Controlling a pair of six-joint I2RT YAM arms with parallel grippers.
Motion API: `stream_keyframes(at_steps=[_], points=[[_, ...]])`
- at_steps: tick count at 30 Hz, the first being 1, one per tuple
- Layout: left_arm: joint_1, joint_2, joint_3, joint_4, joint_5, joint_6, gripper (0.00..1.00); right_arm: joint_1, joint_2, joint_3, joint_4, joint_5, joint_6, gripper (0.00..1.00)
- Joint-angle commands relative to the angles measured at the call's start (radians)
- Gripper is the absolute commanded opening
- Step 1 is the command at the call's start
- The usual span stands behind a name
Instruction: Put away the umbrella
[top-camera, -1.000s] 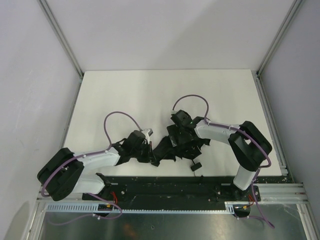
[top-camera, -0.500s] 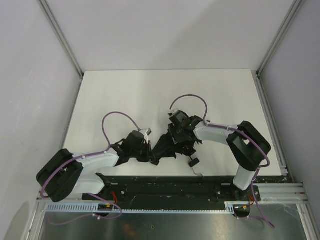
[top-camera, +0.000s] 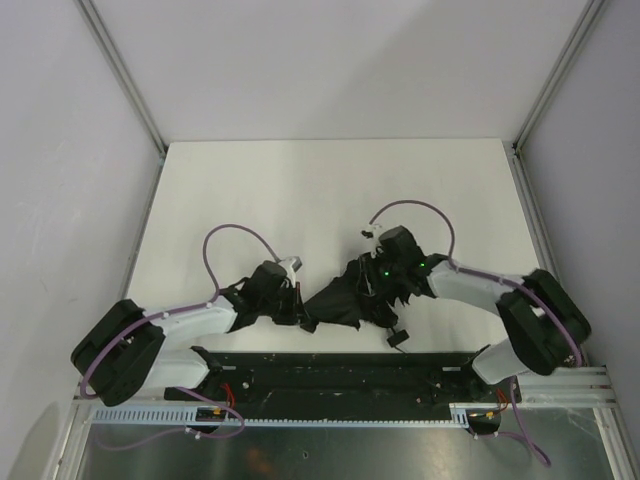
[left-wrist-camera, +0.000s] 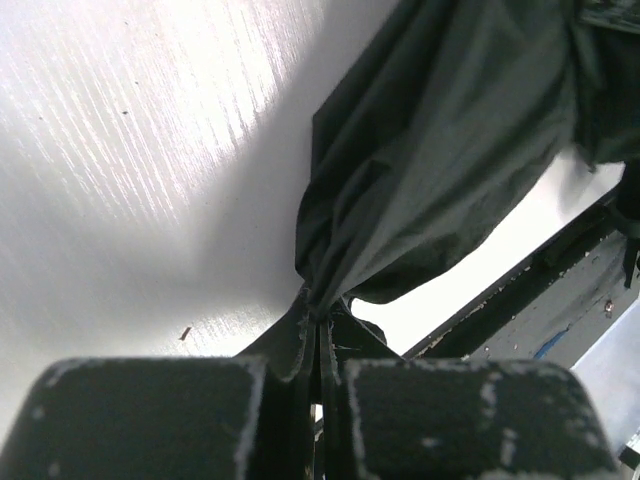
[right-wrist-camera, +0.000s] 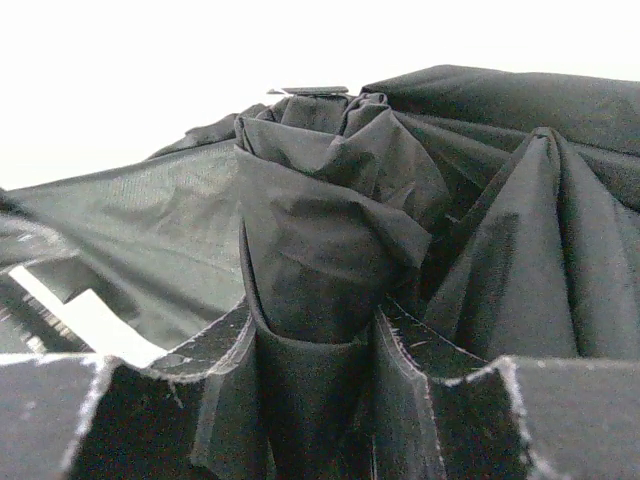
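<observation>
The umbrella (top-camera: 340, 300) is a crumpled bundle of black fabric lying on the white table near its front edge, between the two arms. My left gripper (top-camera: 301, 314) is shut on the bundle's pinched left end; in the left wrist view the fabric (left-wrist-camera: 440, 150) fans out from the shut fingertips (left-wrist-camera: 320, 322). My right gripper (top-camera: 378, 287) sits on the bundle's right side. In the right wrist view a thick fold of umbrella fabric (right-wrist-camera: 330, 230) is clamped between the fingers of the right gripper (right-wrist-camera: 315, 350). A small black tab on a thin cord (top-camera: 396, 338) trails at the front.
The white table (top-camera: 300, 190) extends behind the umbrella, with metal frame posts at its corners. A black base rail (top-camera: 330, 375) runs along the near edge just in front of the bundle; the same rail (left-wrist-camera: 540, 290) shows in the left wrist view.
The right gripper has closed on a fold of umbrella fabric and its arm has swung right. The fabric is gathered into a tighter bundle. The left gripper has kept its hold.
</observation>
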Motion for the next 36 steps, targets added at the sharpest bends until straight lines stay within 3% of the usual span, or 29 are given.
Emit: stream_keyframes(at_steps=[1, 8, 18, 21, 26, 29, 33, 36], points=[[0.008, -0.036, 0.025, -0.025, 0.025, 0.022, 0.00, -0.068, -0.174, -0.035, 0.015, -0.266, 0.017, 0.00], [0.009, -0.034, 0.119, -0.026, 0.071, 0.047, 0.00, -0.139, -0.361, -0.037, 0.133, -0.556, 0.178, 0.00], [0.069, -0.093, 0.218, -0.076, 0.054, 0.057, 0.01, -0.217, -0.479, -0.036, 0.439, -0.815, 0.519, 0.00], [0.105, -0.120, 0.253, -0.088, 0.058, 0.052, 0.08, -0.236, -0.492, -0.034, 0.495, -0.845, 0.609, 0.00], [0.116, -0.141, 0.333, -0.101, 0.105, 0.074, 0.28, -0.257, -0.505, -0.030, 0.544, -0.854, 0.707, 0.00], [0.130, -0.164, 0.337, -0.116, 0.070, 0.094, 0.33, -0.296, -0.512, -0.017, 0.596, -0.861, 0.775, 0.00], [0.199, -0.213, 0.334, -0.154, 0.059, 0.111, 0.37, -0.362, -0.517, 0.065, 0.399, -0.833, 0.700, 0.00], [0.258, -0.281, 0.338, -0.180, 0.059, 0.121, 0.52, -0.443, -0.489, 0.154, 0.179, -0.789, 0.576, 0.00]])
